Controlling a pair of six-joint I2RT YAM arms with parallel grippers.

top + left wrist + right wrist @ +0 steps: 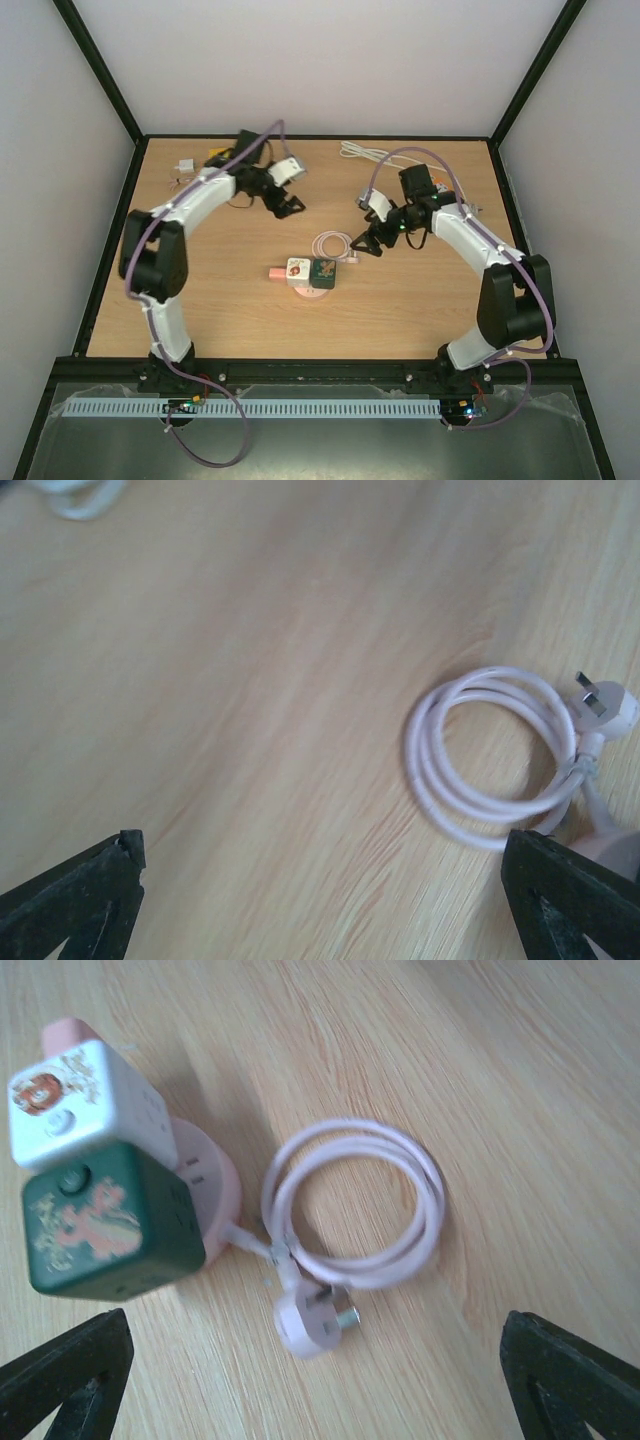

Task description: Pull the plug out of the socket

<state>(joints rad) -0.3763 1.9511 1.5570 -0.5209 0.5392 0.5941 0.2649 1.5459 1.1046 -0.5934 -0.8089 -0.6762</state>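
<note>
A pink round socket base (310, 287) lies mid-table with a white cube plug (298, 268) and a green cube plug (322, 271) sitting on it. Its pale coiled cable (333, 244) ends in a loose flat plug. The right wrist view shows the white cube (85, 1105), green cube (105, 1220), base (215, 1185), coil (355, 1205) and loose plug (315, 1320). My right gripper (362, 246) hovers just right of the coil, open and empty (315, 1380). My left gripper (287, 208) hovers behind the socket, open and empty (320, 880), with the coil (490, 755) in its view.
A white cable bundle (365, 153) lies at the back right. Small white parts (183, 167) lie at the back left. A pink piece (277, 272) sticks out left of the white cube. Black frame rails border the table.
</note>
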